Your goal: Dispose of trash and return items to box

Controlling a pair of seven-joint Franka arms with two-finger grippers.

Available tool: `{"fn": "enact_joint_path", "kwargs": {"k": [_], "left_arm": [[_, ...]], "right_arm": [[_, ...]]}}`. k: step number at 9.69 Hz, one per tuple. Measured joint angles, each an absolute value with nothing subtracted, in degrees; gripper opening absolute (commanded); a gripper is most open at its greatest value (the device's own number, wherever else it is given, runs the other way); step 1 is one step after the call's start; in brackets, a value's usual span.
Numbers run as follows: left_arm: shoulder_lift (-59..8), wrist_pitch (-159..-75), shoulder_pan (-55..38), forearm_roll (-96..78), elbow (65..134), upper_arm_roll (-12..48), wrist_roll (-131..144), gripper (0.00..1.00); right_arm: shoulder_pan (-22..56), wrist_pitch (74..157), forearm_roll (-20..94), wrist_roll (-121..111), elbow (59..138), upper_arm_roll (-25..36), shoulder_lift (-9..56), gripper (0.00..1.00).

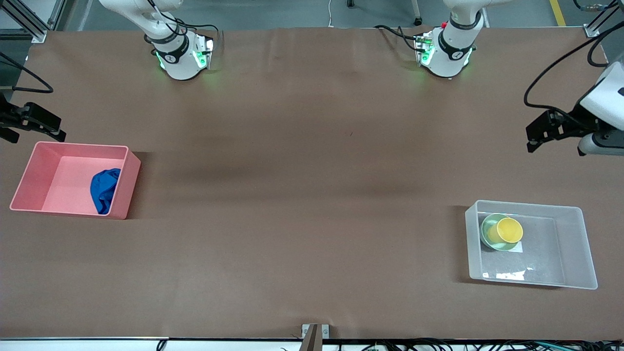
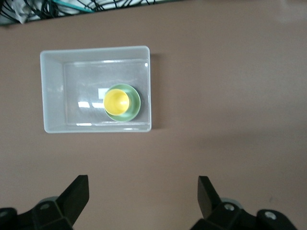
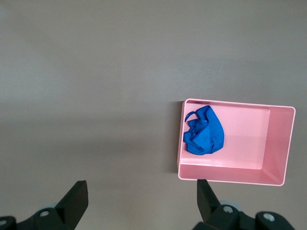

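The blue wad [image 1: 104, 189] lies inside the pink bin [image 1: 34, 175] at the right arm's end of the table; it also shows in the right wrist view [image 3: 204, 132]. The yellow cup [image 1: 508, 230] sits in the mint-green bowl [image 1: 487, 229], and both are in the clear box [image 1: 575, 243] at the left arm's end, near its white label. The left wrist view shows the cup [image 2: 117, 102], the bowl [image 2: 135, 103] and the box [image 2: 53, 91]. My left gripper [image 1: 555, 136] [image 2: 144, 191] is open and empty over bare table. My right gripper [image 1: 34, 129] [image 3: 142, 191] is open and empty beside the pink bin [image 3: 278, 143].
The brown table [image 1: 312, 195] holds only the two bins. Cables run along the table's front edge [image 1: 438, 343]. The two arm bases [image 1: 180, 58] [image 1: 446, 53] stand at the back.
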State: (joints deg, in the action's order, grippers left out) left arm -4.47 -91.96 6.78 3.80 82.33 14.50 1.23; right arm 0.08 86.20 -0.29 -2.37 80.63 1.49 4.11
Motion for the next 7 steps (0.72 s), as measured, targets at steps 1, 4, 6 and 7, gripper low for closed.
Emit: {"fn": "enact_joint_path", "kwargs": {"k": [1, 4, 6, 7], "left_arm": [[-2.9, -91.6, 5.0, 3.3, 84.4, 12.4, 1.2, 1.0], [2.3, -91.3, 2.8, 3.0, 91.2, 10.8, 1.2, 1.0], [4.2, -91.1, 2.8, 2.9, 93.2, 10.7, 1.2, 1.0], [4.5, -90.8, 2.8, 2.2, 93.3, 10.6, 1.2, 1.0]], "right_arm": [[0.1, 86.2, -0.3, -2.4, 80.6, 1.5, 4.1, 1.0], [0.1, 86.2, -0.3, -2.4, 80.6, 1.5, 4.1, 1.0], [0.1, 86.2, -0.3, -2.4, 80.6, 1.5, 4.1, 1.0], [0.1, 86.2, -0.3, -2.4, 80.6, 1.5, 4.1, 1.0]]}}
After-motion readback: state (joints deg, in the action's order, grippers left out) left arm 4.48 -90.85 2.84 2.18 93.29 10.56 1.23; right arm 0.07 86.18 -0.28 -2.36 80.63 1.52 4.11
